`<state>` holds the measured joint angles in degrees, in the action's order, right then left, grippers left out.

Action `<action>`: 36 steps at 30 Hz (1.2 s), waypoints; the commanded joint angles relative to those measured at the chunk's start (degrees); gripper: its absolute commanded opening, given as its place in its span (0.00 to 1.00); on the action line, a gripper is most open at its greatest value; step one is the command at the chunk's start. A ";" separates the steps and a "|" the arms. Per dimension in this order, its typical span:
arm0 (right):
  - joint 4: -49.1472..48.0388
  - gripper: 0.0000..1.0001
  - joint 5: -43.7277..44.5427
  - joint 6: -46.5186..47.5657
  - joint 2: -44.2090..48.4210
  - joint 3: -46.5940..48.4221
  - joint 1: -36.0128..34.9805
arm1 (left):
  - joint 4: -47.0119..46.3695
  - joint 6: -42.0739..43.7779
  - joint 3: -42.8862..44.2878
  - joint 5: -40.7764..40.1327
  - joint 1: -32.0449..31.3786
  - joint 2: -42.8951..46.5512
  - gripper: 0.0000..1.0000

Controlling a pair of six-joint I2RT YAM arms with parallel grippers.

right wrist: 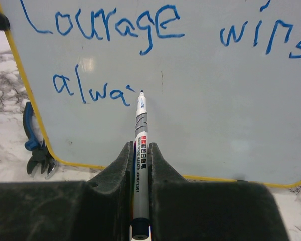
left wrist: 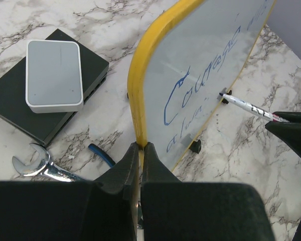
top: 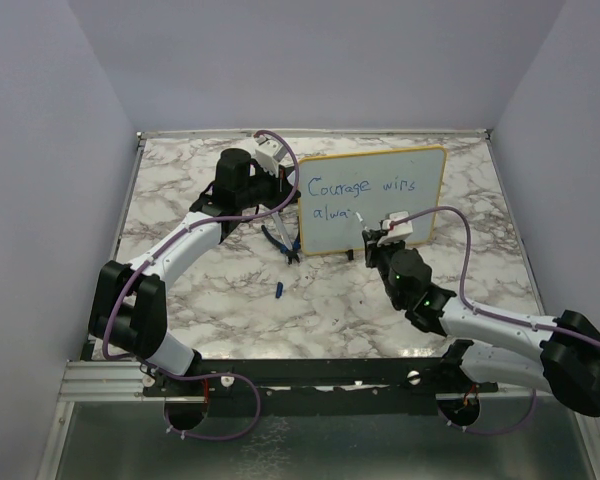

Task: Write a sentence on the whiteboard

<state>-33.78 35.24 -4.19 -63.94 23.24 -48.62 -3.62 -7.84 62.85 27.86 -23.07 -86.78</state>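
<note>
The whiteboard stands upright on small black feet at the back middle, with a thin yellow frame. It reads "Courage wins" and, below that, "alwa" in blue. My left gripper is shut on the board's yellow left edge. My right gripper is shut on a white marker. The marker's tip is just off the board just after the "a" of "alwa". In the top view the right gripper is at the board's lower middle and the left gripper at its left edge.
A small grey-and-black box lies behind the board. A spanner and blue-handled pliers lie by the board's lower left corner. A small blue cap lies on the marble table.
</note>
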 commanded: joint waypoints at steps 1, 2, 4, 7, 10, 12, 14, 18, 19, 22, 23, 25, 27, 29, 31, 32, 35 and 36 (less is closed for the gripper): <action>0.52 0.01 0.75 0.77 2.30 -0.30 0.30 | 0.89 0.54 0.26 1.75 -0.58 1.40 0.00; 0.38 0.01 1.59 0.98 1.95 0.04 0.28 | 0.94 0.50 0.26 1.76 -0.57 1.39 0.00; -0.15 0.01 2.40 1.83 1.05 0.59 0.29 | 0.89 0.39 0.28 1.76 -0.59 1.38 0.00; -1.38 0.01 2.46 2.56 -0.44 1.15 0.34 | 0.89 0.44 0.26 1.76 -0.57 1.38 0.00; -2.65 0.01 2.71 3.27 -1.11 1.36 0.37 | 0.89 0.44 0.26 1.76 -0.57 1.40 0.00; -3.11 0.01 2.82 3.64 -1.27 1.53 0.37 | 0.89 0.44 0.26 1.76 -0.57 1.37 0.00; -3.42 0.01 2.92 3.66 -1.27 1.67 0.32 | 0.89 0.41 0.26 1.78 -0.59 1.36 0.00; -4.04 0.01 3.07 5.39 -1.49 1.80 0.37 | 0.89 0.37 0.26 1.85 -0.57 1.34 0.00; -4.26 0.01 2.93 5.57 -1.65 1.88 0.37 | 0.89 0.44 0.26 1.83 -0.57 1.31 0.00; -4.72 0.01 2.90 5.93 -2.33 2.28 0.46 | 0.89 0.38 0.26 1.86 -0.58 1.33 0.00; -4.95 0.01 2.85 6.11 -2.63 2.39 0.46 | 0.89 0.39 0.26 1.85 -0.57 1.35 0.00; -5.17 0.01 2.66 6.25 -3.27 2.69 0.61 | 0.89 0.40 0.26 1.85 -0.63 1.42 0.00; -5.61 0.01 2.64 6.37 -4.08 2.90 0.70 | 0.94 0.46 0.26 1.85 -0.62 1.43 0.00; -5.57 0.01 2.73 6.26 -4.74 3.11 0.72 | 0.89 0.48 0.26 1.89 -0.58 1.44 0.00; -5.06 0.01 2.45 5.73 -4.83 3.08 0.72 | 0.89 0.47 0.26 1.76 -0.57 1.50 0.00; -4.74 0.01 2.24 5.40 -4.77 3.04 0.72 | 0.89 0.51 0.26 1.76 -0.57 1.49 0.00; -3.29 0.01 1.90 4.42 -4.78 2.80 0.72 | 0.89 0.48 0.26 1.76 -0.57 1.50 0.00; -2.82 0.01 1.68 4.37 -4.78 2.59 0.72 | 0.89 0.53 0.28 1.76 -0.57 1.49 0.00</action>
<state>-37.60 36.62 1.10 -67.94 24.97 -48.27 -3.60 -7.84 62.85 27.81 -23.07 -86.78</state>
